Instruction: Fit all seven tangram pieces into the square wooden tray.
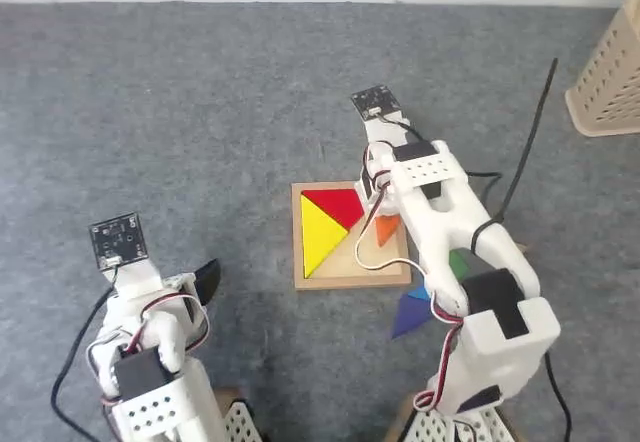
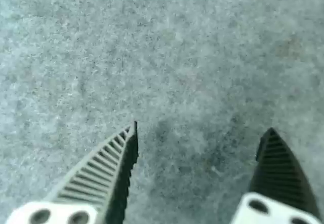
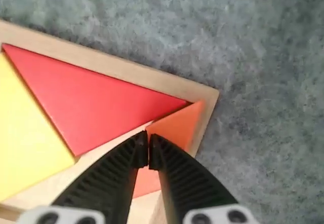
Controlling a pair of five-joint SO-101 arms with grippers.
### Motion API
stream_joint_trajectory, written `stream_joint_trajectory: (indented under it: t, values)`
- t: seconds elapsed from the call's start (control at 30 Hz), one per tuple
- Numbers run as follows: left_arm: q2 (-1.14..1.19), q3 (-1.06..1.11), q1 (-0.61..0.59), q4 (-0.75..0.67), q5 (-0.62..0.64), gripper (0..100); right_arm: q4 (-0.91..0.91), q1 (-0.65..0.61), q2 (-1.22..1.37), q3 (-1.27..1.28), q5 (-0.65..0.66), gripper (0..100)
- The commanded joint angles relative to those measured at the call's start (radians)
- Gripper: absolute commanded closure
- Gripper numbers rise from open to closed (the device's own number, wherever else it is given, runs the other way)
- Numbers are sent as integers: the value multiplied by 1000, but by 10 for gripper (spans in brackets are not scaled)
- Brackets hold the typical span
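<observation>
A grey, carpet-textured counter [image 1: 150, 112] seen from above, with two white robot arms based at its near edge. A beige slotted container [image 1: 610, 72] stands at the far right edge.

The right arm [image 1: 470, 292] stretches from the near edge towards the middle of the counter, over the square wooden tray [image 1: 297, 262] that lies there. The left arm [image 1: 150, 362] is folded back at the near left corner, well apart from the tray.

Inside the tray, a large yellow triangle [image 1: 320, 237] fills the side towards the counter's left edge, and a large red triangle [image 1: 337, 205] fills the side towards the far edge; the two touch along one edge. A blue piece [image 1: 410, 314] and a green piece [image 1: 458, 262] lie on the counter just beside the tray, towards the near right, partly hidden by the right arm.

A small orange triangle [image 3: 177, 125] sits against the tray's right rim, touching the red triangle. The right hand [image 3: 148, 150] is directly over it, fingers pressed together, tips at the seam between orange and red.

The left hand [image 2: 202, 127] is spread wide above bare counter.
</observation>
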Motion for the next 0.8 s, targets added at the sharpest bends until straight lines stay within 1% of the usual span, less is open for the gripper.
stream_joint_trajectory:
  t: [0.0, 0.6, 0.77]
  values:
    - [-12, -13, 2, -2, -2, 646, 7, 7, -8, -14, 20, 972]
    - [-12, -13, 2, -2, -2, 646, 48, 4, -10, 2, 18, 972]
    - [-12, -13, 2, -2, -2, 646, 45, -24, -12, 2, 18, 972]
